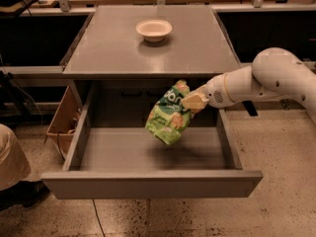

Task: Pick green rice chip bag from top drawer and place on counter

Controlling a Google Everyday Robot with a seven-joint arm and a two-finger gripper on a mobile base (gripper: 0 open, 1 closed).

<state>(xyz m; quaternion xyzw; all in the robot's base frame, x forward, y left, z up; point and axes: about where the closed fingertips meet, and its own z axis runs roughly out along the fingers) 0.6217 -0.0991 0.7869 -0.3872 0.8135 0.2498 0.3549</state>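
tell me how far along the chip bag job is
Done: the green rice chip bag is gripped and hangs clear of the top drawer floor, its shadow below it. In hand: the tool, above the open drawer, holds its upper edge. Left: carry it up over the counter, set it down, perhaps near the white bowl, and release.

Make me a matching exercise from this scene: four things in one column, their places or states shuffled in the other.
1. green rice chip bag
2. white bowl
3. top drawer
4. claw

a. pulled out, open
b. sitting on the counter
c. hanging above the drawer floor
d. clamped on the bag's upper end, over the drawer's right part

Pairs: 1-c, 2-b, 3-a, 4-d
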